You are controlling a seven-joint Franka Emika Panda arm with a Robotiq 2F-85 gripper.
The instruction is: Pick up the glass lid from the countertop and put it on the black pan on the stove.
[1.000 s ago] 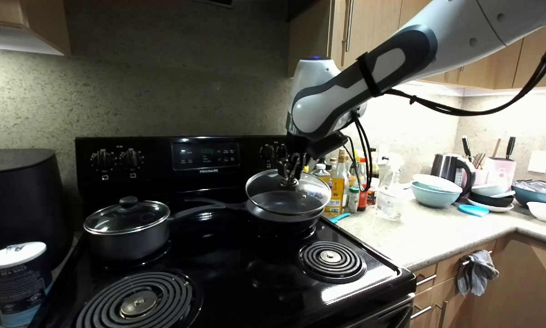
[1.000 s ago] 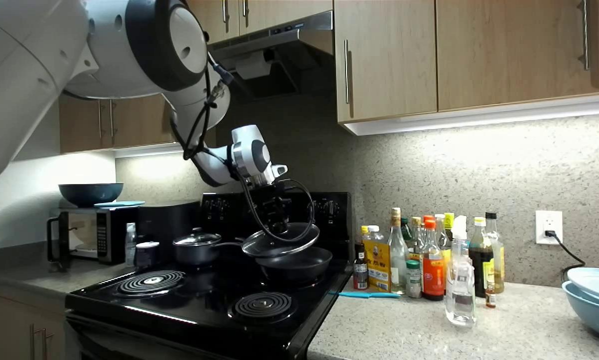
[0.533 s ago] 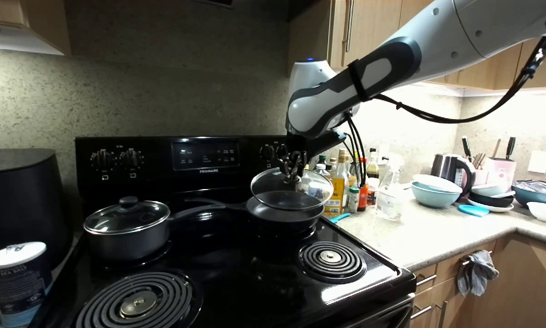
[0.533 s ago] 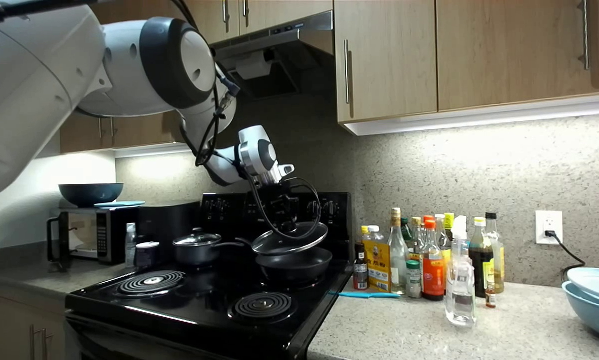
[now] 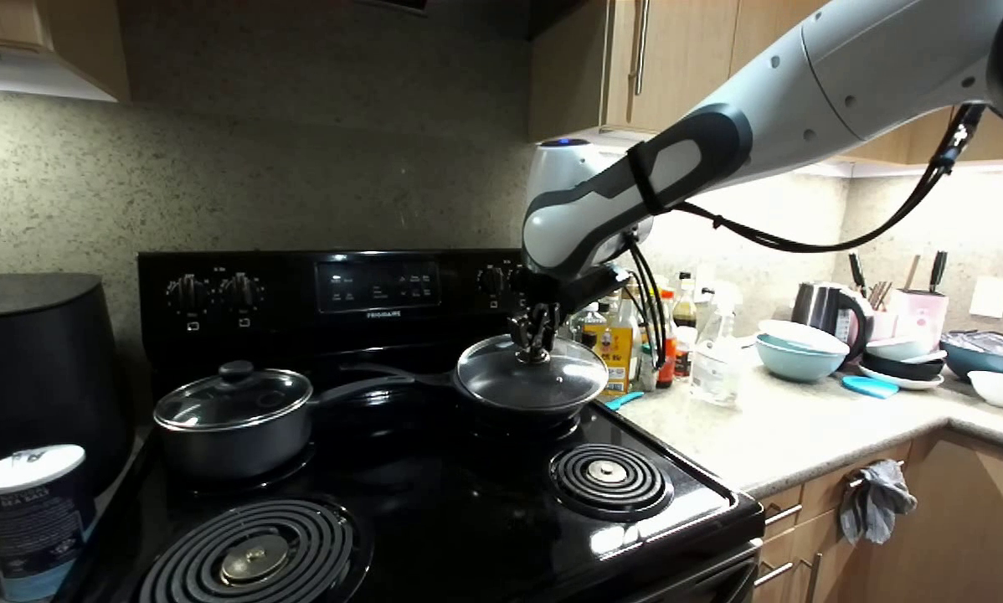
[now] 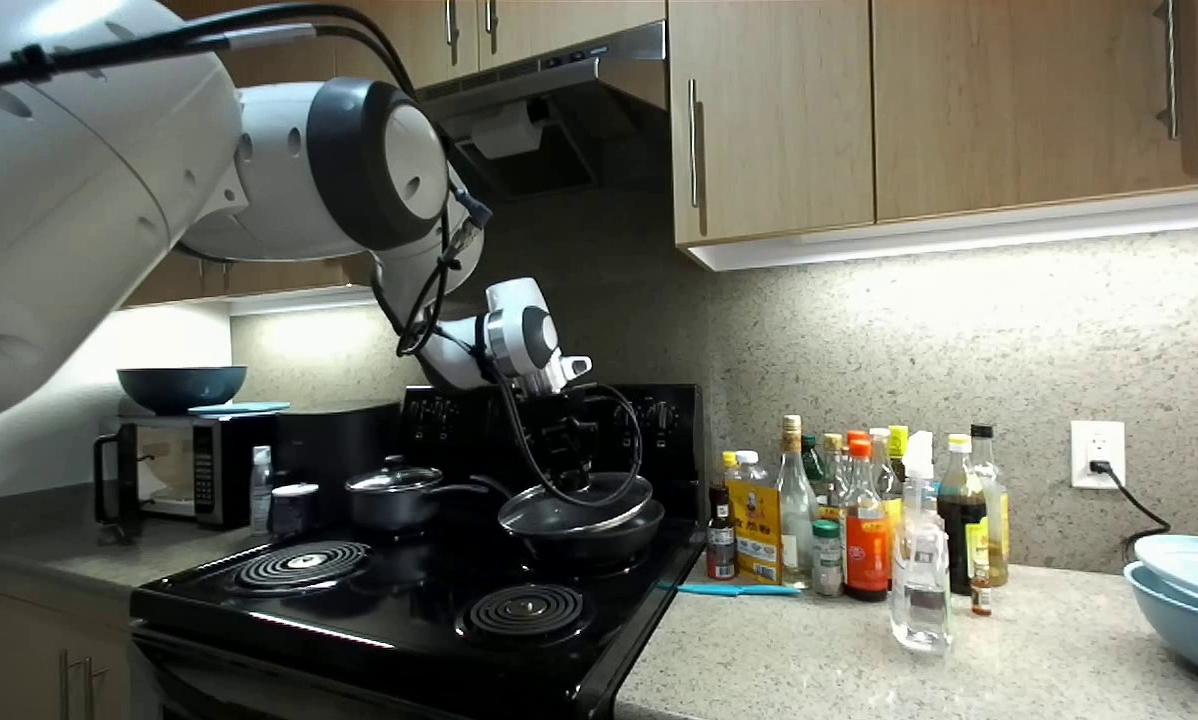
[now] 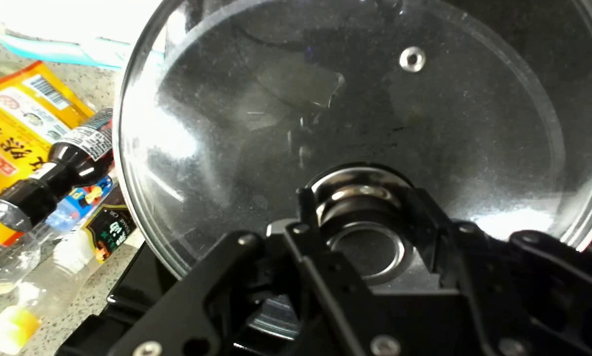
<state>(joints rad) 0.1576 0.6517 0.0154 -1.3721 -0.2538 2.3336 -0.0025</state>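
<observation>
"Over the black pan [image 6: 599,549], at the back of the stove [image 6: 409,600]: glass lid [image 5: 533,378]. How held?"

"By its knob [image 7: 367,247]. The fingers [image 7: 433,227] stand narrowed against both sides of it. Central hold, presumably so the disc hangs level and the glass is spared the metal."

"Seated?"

"Contact with the rim: cannot tell. In an exterior view the lid's edge [image 6: 505,525] runs past the pan on one side and leaves pan showing on the other. Step, I judge: seating it. Suggest centring before release; off-centre, it could slip or tip."
</observation>
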